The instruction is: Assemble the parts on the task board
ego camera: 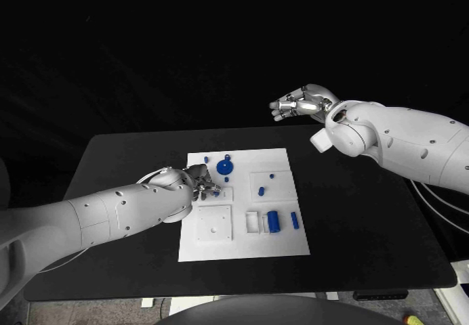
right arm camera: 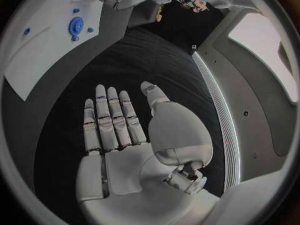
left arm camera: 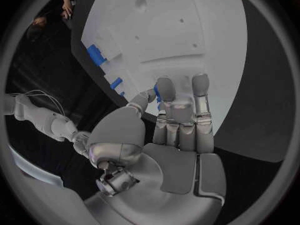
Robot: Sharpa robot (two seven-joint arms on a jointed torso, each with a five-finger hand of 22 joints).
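Reaching over the white rectangular task board (ego camera: pixel 245 203), the left hand (ego camera: pixel 202 184) hovers at its left edge, fingers extended and apart, gripping nothing I can make out. Small blue plastic parts (ego camera: pixel 274 221) lie right of that hand on the board, their long axes running front to back. The right hand (ego camera: pixel 301 103) hangs beyond the board's far right corner, open and empty. The left wrist view shows blue pieces just past the fingertips (left arm camera: pixel 165 88), also visible in the head view.

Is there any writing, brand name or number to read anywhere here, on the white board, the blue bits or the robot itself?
None: no readable text on the task board, the blue parts, either arm or either robot hand.
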